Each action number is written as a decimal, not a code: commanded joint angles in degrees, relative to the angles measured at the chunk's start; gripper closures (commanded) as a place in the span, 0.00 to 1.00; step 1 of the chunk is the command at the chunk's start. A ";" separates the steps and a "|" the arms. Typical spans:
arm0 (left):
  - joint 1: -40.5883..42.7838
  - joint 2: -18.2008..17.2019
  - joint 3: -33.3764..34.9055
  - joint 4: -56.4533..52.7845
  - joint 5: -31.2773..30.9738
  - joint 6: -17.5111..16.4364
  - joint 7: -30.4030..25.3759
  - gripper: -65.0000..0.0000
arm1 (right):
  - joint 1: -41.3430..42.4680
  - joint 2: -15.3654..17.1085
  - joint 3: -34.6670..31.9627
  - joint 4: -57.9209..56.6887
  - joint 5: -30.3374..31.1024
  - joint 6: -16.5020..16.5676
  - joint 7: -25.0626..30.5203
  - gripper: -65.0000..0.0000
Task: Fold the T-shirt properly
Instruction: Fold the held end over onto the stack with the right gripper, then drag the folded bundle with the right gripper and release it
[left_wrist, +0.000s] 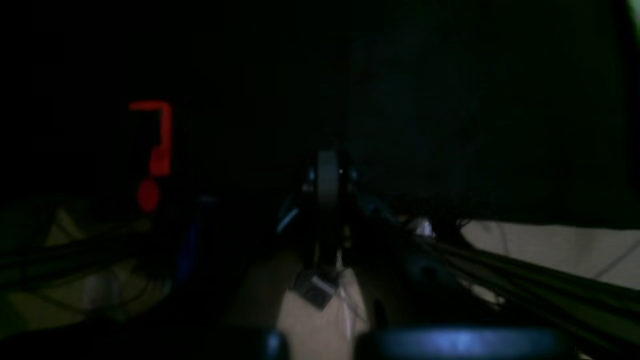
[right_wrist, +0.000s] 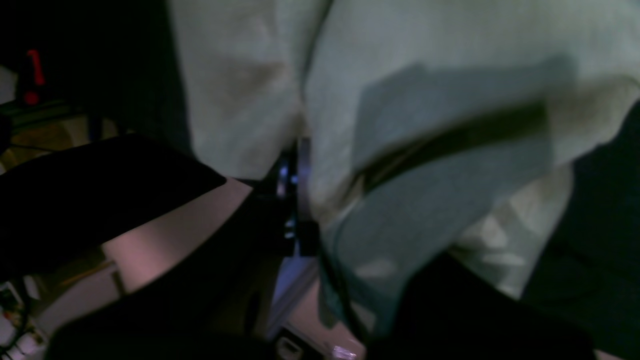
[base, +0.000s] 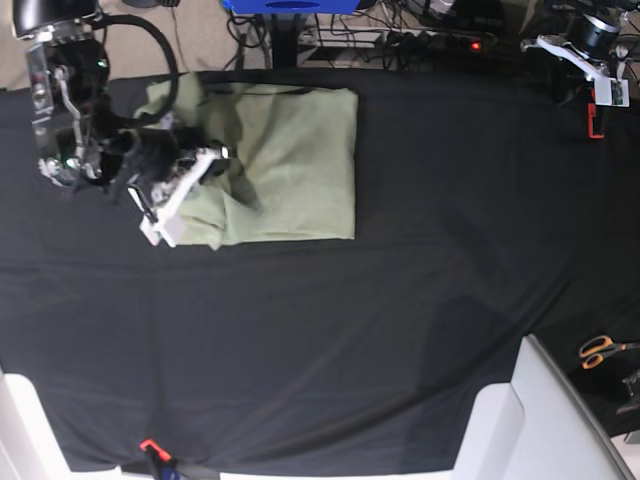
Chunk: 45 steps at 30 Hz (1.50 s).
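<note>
The pale green T-shirt (base: 300, 160) lies partly folded on the black cloth at the back left of the base view. Its left side is bunched up under my right gripper (base: 205, 165). Seen from the right wrist, the T-shirt (right_wrist: 425, 75) drapes on both sides of the right gripper (right_wrist: 300, 200), which is shut on a fold of it. My left gripper (base: 603, 92) is far off at the back right corner, away from the shirt. In the dark left wrist view the left gripper (left_wrist: 327, 175) has its fingers together, with nothing between them.
The black cloth surface (base: 400, 320) covers the whole table. Orange-handled scissors (base: 600, 350) lie past its right edge. White panels (base: 540, 410) stand at the front right. A red clamp (base: 594, 125) sits at the back right, and cables run behind the back edge.
</note>
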 joint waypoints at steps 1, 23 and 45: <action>0.59 -0.58 -0.45 0.81 -0.59 -0.08 -1.09 1.00 | 1.06 -0.56 -0.13 0.98 0.87 0.25 0.51 0.99; 0.07 -0.58 -0.45 0.37 -0.59 -0.08 -0.92 1.00 | 7.74 -6.18 -10.24 -13.88 0.79 0.16 9.13 1.00; -0.02 -0.58 -0.45 0.37 -0.50 -0.08 -0.92 1.00 | 9.15 -9.61 -10.32 -13.97 0.87 0.16 8.86 1.00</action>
